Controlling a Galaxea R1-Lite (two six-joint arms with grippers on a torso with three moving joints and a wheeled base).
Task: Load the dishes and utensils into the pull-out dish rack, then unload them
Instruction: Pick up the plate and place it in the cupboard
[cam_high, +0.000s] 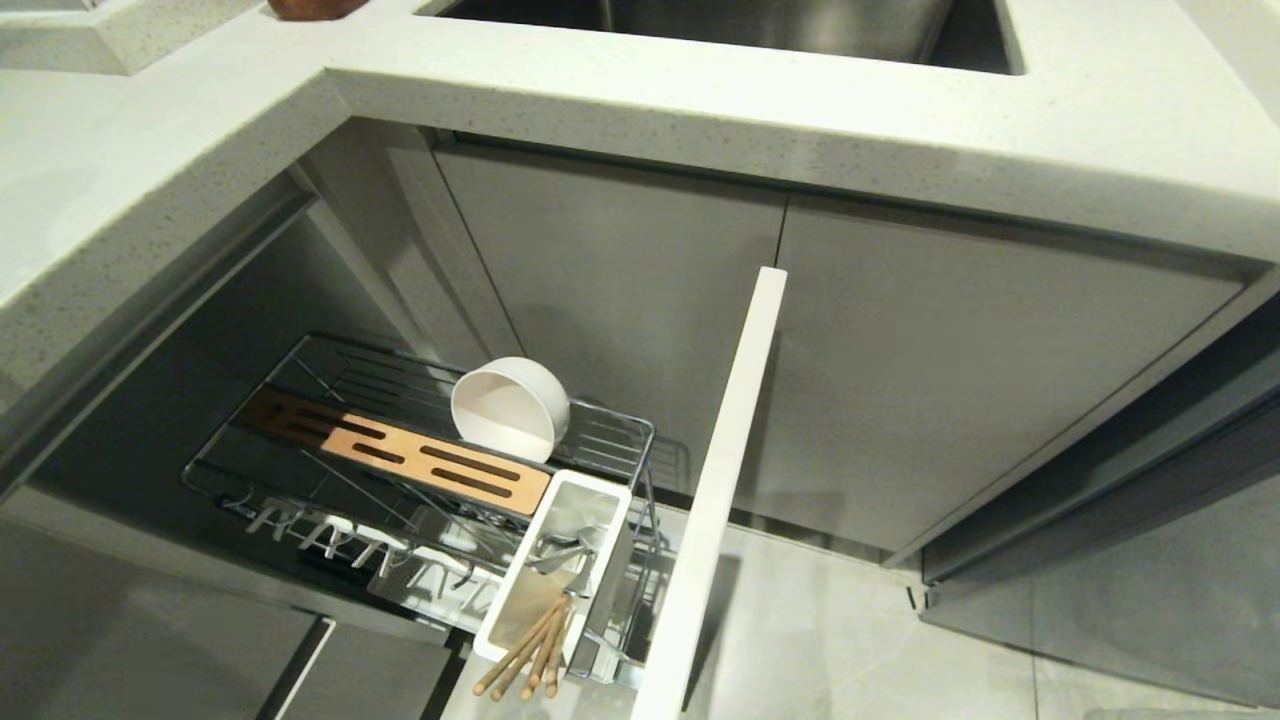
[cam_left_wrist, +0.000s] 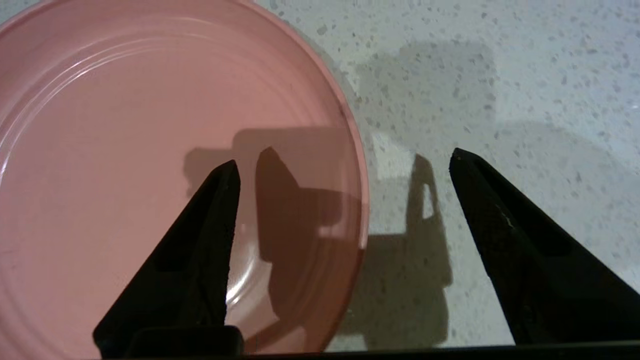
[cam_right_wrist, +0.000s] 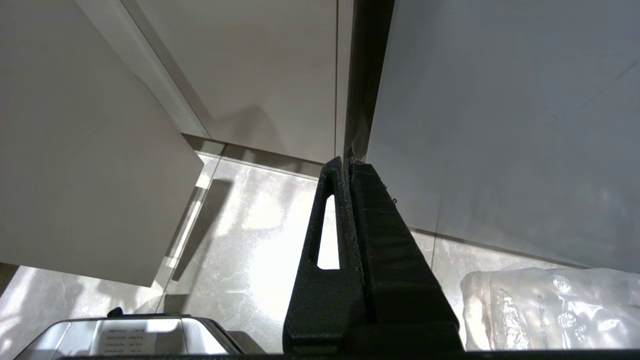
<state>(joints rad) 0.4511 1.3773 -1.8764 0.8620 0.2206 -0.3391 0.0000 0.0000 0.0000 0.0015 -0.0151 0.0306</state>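
The pink plate (cam_left_wrist: 165, 165) lies flat on the speckled counter (cam_left_wrist: 500, 75) with my left gripper (cam_left_wrist: 345, 160) hanging over its edge, jaws apart and empty; unloading seems underway, so next I'd fetch the bowl (cam_high: 510, 408) from the rack (cam_high: 420, 450), my right gripper (cam_right_wrist: 345, 165) parked with jaws together.

Speckled white countertop (cam_high: 700, 110), steel sink (cam_high: 760, 30), grey cabinet doors (cam_high: 950, 380), marble-look floor tiles (cam_high: 820, 640).

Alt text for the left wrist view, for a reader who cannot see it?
The left gripper, jaws spread wide and empty, hangs over the rim of a pink plate lying flat on a pale speckled countertop. One jaw is above the plate, the other above bare counter, and their shadows fall across both.
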